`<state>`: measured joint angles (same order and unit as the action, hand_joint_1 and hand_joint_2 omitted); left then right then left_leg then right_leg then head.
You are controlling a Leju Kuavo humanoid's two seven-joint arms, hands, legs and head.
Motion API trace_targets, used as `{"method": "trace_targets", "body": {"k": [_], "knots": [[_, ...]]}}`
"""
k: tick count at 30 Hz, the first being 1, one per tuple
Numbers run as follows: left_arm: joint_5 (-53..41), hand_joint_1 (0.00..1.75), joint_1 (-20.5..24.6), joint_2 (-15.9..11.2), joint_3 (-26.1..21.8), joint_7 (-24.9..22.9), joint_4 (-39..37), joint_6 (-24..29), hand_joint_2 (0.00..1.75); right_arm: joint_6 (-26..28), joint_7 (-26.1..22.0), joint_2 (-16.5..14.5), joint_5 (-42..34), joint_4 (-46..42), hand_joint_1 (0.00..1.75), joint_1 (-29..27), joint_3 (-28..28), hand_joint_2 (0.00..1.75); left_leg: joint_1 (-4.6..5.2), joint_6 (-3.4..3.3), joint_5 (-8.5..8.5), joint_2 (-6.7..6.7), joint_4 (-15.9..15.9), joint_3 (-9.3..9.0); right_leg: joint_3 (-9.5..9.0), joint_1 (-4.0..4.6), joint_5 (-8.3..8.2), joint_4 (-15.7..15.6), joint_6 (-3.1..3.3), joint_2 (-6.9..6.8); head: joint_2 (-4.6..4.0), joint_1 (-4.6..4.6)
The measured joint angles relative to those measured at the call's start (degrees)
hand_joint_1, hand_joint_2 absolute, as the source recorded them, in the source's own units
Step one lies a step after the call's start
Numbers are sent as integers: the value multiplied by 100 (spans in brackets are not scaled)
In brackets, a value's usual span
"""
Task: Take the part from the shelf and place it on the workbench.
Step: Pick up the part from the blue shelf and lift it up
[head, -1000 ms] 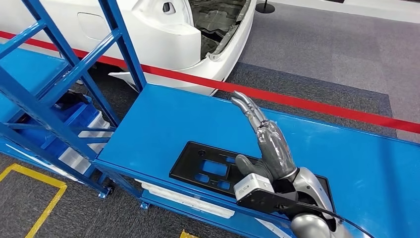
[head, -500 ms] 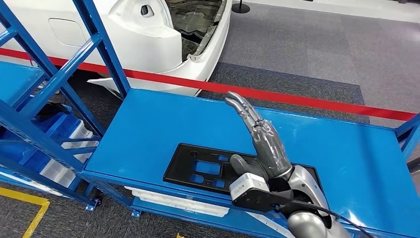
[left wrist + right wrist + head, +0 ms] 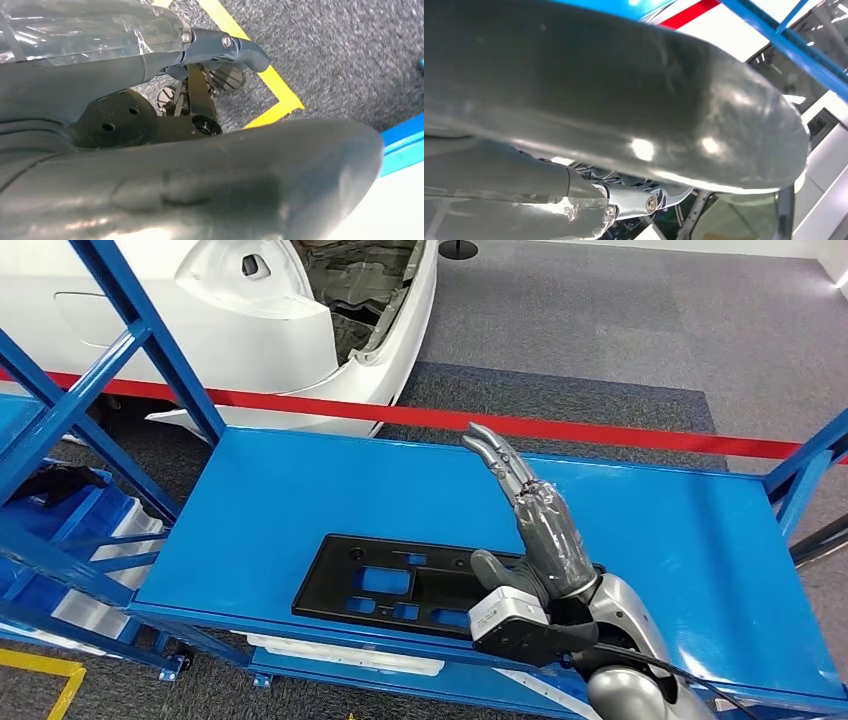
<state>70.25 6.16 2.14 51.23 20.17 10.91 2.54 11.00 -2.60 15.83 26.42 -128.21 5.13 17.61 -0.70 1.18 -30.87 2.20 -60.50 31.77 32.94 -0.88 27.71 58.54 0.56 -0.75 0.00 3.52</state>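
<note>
Above the black part (image 3: 400,585), the right hand (image 3: 545,530) has its fingers (image 3: 497,455) stretched out straight and close together, pointing away from the robot, with the thumb set apart; they clasp nothing. The part lies flat on the blue surface (image 3: 660,530) near its front edge, and the end nearest the wrist is hidden behind the thumb and the wrist camera, so I cannot tell whether the thumb touches it. Judging from this, the part is already set down and the step in hand is lining myself up with the blue surface. To do that well, the hand should keep clear of the part as I move, so that the thumb does not drag the part toward the front edge. Left of the part stands the blue shelf frame (image 3: 150,340); beyond it, a white car body (image 3: 250,300) behind a red barrier belt (image 3: 600,430). The left hand (image 3: 175,180) hangs over grey carpet with yellow tape (image 3: 270,80); whether its fingers are apart I cannot tell.
</note>
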Motion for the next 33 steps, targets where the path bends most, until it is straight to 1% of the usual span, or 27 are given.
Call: {"method": "trace_targets", "body": {"k": [1, 2, 3, 4, 5, 6, 7, 8, 9, 10, 11, 12, 13, 14, 16, 17, 19, 23, 25, 28, 33], "knots": [[2, 0, 2, -1, 0, -2, 0, 0, 0, -1, 0, -1, -1, 1, 0, 8, 1, 0, -4, 20, -172, -64, -286, 117, -3, -6, -8, -7, 32, 19, 0, -21], [4, 0, 0, -1, 0, -5, 0, 0, 0, -1, 0, -2, -3, 1, 0, 15, 2, 0, -1, 30, -368, -118, -666, 288, -1, 0, -6, -7, 52, 42, 0, -42], [6, 0, -5, -1, -1, -9, 0, 0, 0, -1, 0, -2, -6, 2, 0, 17, 2, 0, 1, 34, -534, -144, -1061, 476, -1, 8, -4, -5, 65, 70, 0, -57], [8, 0, -13, -1, -1, -12, 0, 0, 0, -1, 0, -3, -9, 3, 0, 18, 3, 0, 4, 31, -613, -157, -1346, 618, -4, 17, -2, -4, 70, 108, 0, -63], [11, 0, -20, -1, -2, -15, 0, 1, 0, -1, 0, -3, -12, 4, 0, 18, 3, 0, 8, 18, -577, -165, -1436, 674, -9, 24, 0, -2, 73, 149, 0, -66], [13, 0, -25, -1, -3, -16, 0, 1, 0, -1, 0, -4, -14, 5, 0, 19, 3, 0, 12, -5, -428, -177, -1292, 623, -18, 30, 2, 0, 73, 196, 0, -69], [14, 0, -26, -1, -4, -17, 0, 2, 0, 0, 0, -4, -15, 5, 0, 20, 3, 0, 15, -36, -204, -210, -950, 480, -30, 34, 6, 2, 70, 241, 0, -72], [15, 0, -26, -4, -6, -20, -2, 2, 0, 1, 0, -5, -15, 5, 0, 23, 3, 0, 17, -73, 6, -297, -533, 312, -34, 33, 10, 5, 65, 280, 0, -75], [15, 0, -25, -8, -9, -27, -4, 3, 0, 1, -2, -5, -19, 7, 0, 27, 4, 0, 19, -101, 160, -384, -167, 172, -28, 41, 17, 17, 51, 323, 0, -78], [15, 0, -25, -11, -13, -39, -7, 4, 0, 1, -10, -5, -28, 8, 0, 32, 5, 0, 27, -120, 240, -456, 68, 88, -14, 39, 19, 24, 30, 358, 0, -80], [14, 0, -25, -15, -16, -52, -10, 5, 0, 1, -25, -5, -37, 9, 0, 37, 7, 0, 39, -134, 253, -500, 174, 60, 1, 34, 17, 25, 2, 390, 0, -82], [14, 0, -23, -16, -19, -63, -11, 8, 0, 1, -44, -5, -39, 10, 0, 41, 10, 0, 48, -146, 257, -485, 201, 55, 9, 33, 11, 21, -33, 425, 0, -82], [13, 0, -19, -15, -21, -70, -11, 10, 0, 2, -63, -5, -35, 11, 0, 43, 11, 0, 53, -148, 257, -463, 212, 54, 7, 25, 17, 9, -39, 444, 0, -82], [12, 0, -17, -14, -24, -72, -11, 12, 0, 3, -76, -5, -25, 12, 0, 45, 13, 0, 51, -149, 259, -450, 227, 49, 1, 29, 21, 0, -6, 456, 0, -76], [10, 0, -14, -13, -27, -72, -11, 16, 0, 5, -85, -5, -12, 14, 0, 49, 14, 0, 45, -135, 261, -440, 251, 41, -16, 38, 34, -14, 79, 459, 0, -58], [8, 0, -14, -12, -28, -72, -11, 17, 0, 5, -85, -5, -11, 15, 0, 51, 15, 0, 48, -138, 265, -440, 250, 38, -25, 37, 25, -27, 101, 457, 0, -50], [3, 0, -15, -11, -28, -72, -11, 17, 0, 2, -84, -5, -5, 16, 0, 53, 18, 0, 53, -148, 265, -442, 248, 34, -44, 35, 12, -54, 77, 455, 0, -41], [-7, 0, -15, -10, -28, -72, -11, 21, 0, 6, -83, -6, 10, 17, 0, 52, 20, 0, 60, -176, 258, -442, 242, 33, -61, 26, -5, -91, -10, 453, 0, -36], [-14, 0, -15, -10, -28, -70, -11, 20, 0, 10, -83, -5, 39, 17, 0, 48, 20, 0, 62, -184, 253, -442, 239, 32, -62, 24, -3, -97, -36, 453, 0, -36], [-26, 0, -15, -10, -28, -71, -11, 20, 0, 8, -79, -5, 98, 17, 0, 40, 20, 0, 63, -192, 248, -442, 237, 28, -63, 22, 1, -98, -63, 453, 0, -37], [-31, 0, -15, -10, -28, -72, -11, 20, 0, 6, -21, -5, 136, 17, 0, 24, 20, 0, 58, -191, 245, -442, 240, 20, -62, 28, 8, -93, -73, 452, 0, -38]]}}
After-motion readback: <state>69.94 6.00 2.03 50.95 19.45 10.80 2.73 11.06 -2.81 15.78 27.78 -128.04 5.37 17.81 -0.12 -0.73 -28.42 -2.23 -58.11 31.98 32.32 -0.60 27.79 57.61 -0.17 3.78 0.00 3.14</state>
